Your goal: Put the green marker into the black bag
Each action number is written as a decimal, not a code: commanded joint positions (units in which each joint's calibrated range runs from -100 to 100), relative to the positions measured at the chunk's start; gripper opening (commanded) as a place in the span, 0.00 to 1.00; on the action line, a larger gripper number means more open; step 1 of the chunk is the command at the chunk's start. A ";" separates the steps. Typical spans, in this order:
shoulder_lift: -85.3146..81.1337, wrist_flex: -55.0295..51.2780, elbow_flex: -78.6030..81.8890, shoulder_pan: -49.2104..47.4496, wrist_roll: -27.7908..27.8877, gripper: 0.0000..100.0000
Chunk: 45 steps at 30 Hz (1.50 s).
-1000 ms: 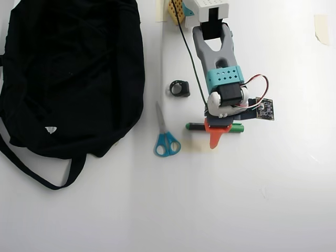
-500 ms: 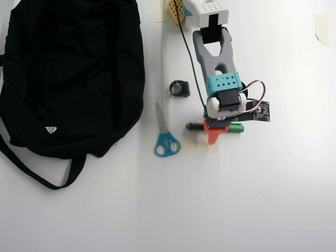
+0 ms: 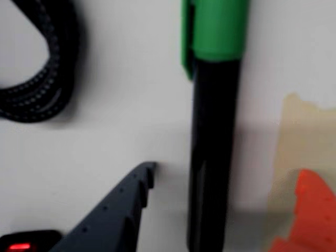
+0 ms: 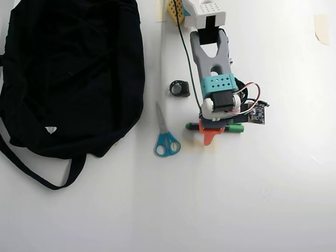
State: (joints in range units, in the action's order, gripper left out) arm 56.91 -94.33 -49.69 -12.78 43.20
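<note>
Currently the end effector (image 3: 223,210) is straddling the marker (image 3: 212,157) in the wrist view: grey finger (image 3: 123,207) sitting to the left of the barrel, orange finger (image 3: 307,207) to the right, both showing a strip of counter (image 3: 131,105) between themselves and the barrel. Jaws are standing open, gripping nothing yet.

Marker is lying flat on the counter. In the wrist view its long axis is running top to bottom, green cap toward the top edge, so it is crossing the line between the two fingers squarely. Barrel is lying nearer the grey finger than the orange one.

From overhead, the end effector (image 4: 210,132) is sitting directly over the middle of the marker (image 4: 235,127), whose axis is running left to right in that view, green showing at both ends past the wrist. Orange finger (image 4: 208,137) is poking out on the near side.

Scissors (image 4: 165,135) are lying just left of the marker; a small black ring-like item (image 4: 180,88) above them. Bag (image 4: 68,73) is filling the upper left, well apart from the marker, strap (image 4: 31,170) trailing below.

Judgement: a closing pinch looks correctly oriented; after that, a long carry leftward to the bag.
</note>
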 commanded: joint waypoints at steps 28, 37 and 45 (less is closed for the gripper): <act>1.35 1.22 -1.89 0.44 0.38 0.25; 1.35 1.22 -1.89 0.44 0.32 0.25; 1.26 0.96 -1.89 0.52 0.32 0.25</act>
State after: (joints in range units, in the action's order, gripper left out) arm 58.24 -93.99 -50.79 -12.64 43.20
